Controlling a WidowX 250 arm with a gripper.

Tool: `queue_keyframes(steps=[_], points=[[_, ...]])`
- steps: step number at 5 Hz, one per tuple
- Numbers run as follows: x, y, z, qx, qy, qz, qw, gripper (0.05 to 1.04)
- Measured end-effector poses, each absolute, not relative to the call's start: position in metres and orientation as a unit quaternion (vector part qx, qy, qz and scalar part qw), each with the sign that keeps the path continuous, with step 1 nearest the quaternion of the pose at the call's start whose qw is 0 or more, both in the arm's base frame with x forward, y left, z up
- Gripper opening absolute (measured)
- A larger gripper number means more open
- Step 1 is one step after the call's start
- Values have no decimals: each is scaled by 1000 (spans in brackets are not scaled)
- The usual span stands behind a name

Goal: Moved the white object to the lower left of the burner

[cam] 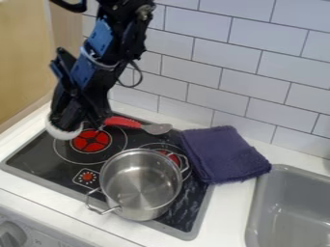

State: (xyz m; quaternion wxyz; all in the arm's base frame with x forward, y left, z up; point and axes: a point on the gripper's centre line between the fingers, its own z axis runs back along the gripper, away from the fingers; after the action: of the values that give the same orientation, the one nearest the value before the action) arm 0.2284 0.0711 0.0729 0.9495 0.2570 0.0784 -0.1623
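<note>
The white object is at the left side of the camera view, directly at the lower end of the claw, which hangs down at a slant from the arm above. What shows of it is a pale, rounded crescent, curving from the upper left of the claw's tip, down under it and up again on the right, its bulge turned toward the lower left. The long axis of that visible part slopes gently from upper left to lower right – the rest is hidden behind the dark claw, so I cannot tell which way the whole thing points. The claw is nearly closed and gripping it, and the object is raised over the stove. It appears just left of the red-centred burner and a little higher in the view, overlapping the burner's outer ring. Behind that burner lies a utensil, red handle to the left and grey head to the right. A steel pot stands upright toward the front of the stove (one loop handle faces lower left, the other right), partly covering a second burner. A folded purple cloth lies on the white counter, between the stove and the grey sink.
</note>
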Motion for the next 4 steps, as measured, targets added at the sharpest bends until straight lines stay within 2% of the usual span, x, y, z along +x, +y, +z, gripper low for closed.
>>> queue_keyframes(steps=[3, 4], points=[[222, 83, 34, 207, 151, -106, 961, 181], [223, 82, 30, 201, 156, -103, 961, 181]])
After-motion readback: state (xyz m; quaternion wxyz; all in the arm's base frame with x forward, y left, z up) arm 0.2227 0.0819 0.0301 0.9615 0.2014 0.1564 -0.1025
